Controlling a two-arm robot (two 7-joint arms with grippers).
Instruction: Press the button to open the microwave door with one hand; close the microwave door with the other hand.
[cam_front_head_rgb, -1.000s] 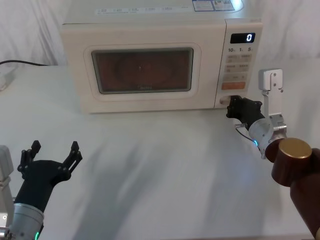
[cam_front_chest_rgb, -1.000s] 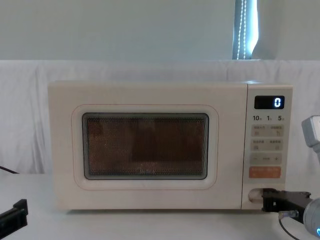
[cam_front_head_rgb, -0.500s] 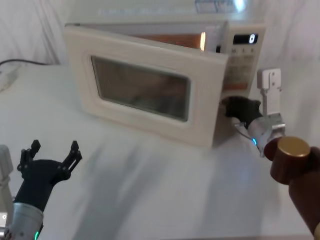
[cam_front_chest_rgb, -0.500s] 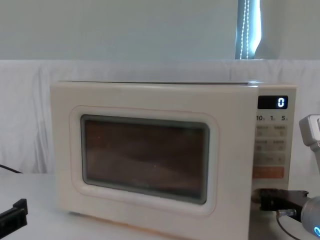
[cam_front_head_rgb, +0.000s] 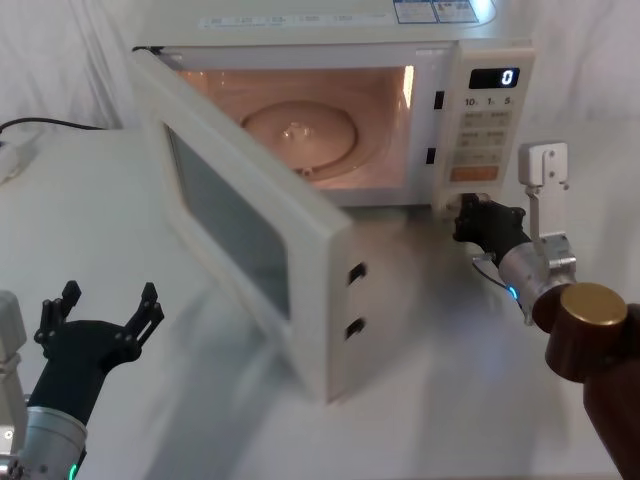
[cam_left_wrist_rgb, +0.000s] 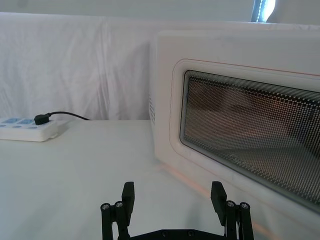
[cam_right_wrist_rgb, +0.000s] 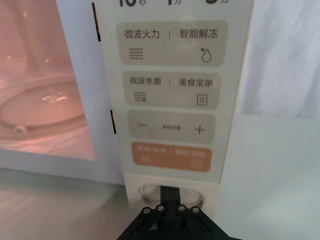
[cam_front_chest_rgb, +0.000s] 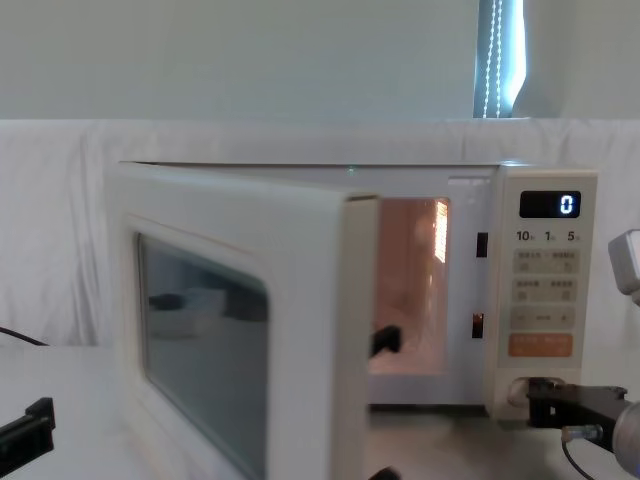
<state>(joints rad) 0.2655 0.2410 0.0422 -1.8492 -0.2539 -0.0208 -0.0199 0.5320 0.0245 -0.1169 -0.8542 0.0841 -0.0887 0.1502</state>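
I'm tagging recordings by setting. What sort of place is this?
Probably a lab test bench, not a home kitchen: a microwave with its door swung open stands on a white-draped table, with a power strip nearby.

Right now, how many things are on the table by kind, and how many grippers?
Microwaves: 1, microwave, the microwave door swung open.
Power strips: 1, power strip.
Grippers: 2, right gripper at the button, left gripper parked, fingers spread.
Total: 4.

The control panel (cam_right_wrist_rgb: 172, 100) keys read 微波火力, 智能解冻, 微波杀菌, 美食菜单; its display (cam_front_head_rgb: 494, 77) shows 0.
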